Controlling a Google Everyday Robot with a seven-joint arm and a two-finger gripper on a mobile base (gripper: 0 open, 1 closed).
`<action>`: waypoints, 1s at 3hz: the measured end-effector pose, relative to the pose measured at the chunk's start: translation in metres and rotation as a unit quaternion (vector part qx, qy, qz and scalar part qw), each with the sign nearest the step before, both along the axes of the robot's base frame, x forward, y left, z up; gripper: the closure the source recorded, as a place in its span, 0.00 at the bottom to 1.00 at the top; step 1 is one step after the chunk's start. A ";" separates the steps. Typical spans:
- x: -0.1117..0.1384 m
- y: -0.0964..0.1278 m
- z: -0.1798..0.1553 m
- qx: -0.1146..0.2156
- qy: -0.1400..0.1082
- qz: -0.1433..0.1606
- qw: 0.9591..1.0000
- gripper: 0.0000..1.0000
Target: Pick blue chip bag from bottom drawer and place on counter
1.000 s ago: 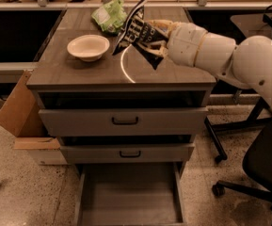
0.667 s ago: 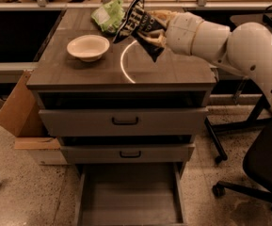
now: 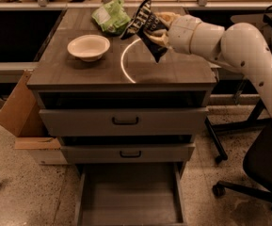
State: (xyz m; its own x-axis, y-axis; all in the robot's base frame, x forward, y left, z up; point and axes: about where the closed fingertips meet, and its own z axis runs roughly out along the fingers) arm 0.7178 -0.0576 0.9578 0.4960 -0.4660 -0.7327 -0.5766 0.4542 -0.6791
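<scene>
The blue chip bag (image 3: 144, 31) was between the opening fingers of the gripper (image 3: 162, 28) above the counter's (image 3: 173, 72) far right. The bottom drawer (image 3: 131, 199) was seen open.

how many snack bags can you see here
2. The blue chip bag is in the opening hand above the counter. The green bag lies at the counter's back. None shows in the open bottom drawer; other drawers may hide more.

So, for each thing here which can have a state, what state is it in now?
Gripper: opening around the dark navy-blue foil chip bag, above the grey-brown wood-grain counter.
Lowest grey drawer: pulled open.
Cream round bowl: upright on counter.
Light green snack bag: lying crumpled on counter.
</scene>
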 end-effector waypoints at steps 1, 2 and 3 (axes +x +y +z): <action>0.014 -0.005 -0.017 0.005 0.027 -0.013 1.000 0.04; 0.019 -0.006 -0.022 0.007 0.038 -0.017 0.999 0.00; 0.008 -0.009 -0.012 0.017 0.031 -0.003 0.999 0.00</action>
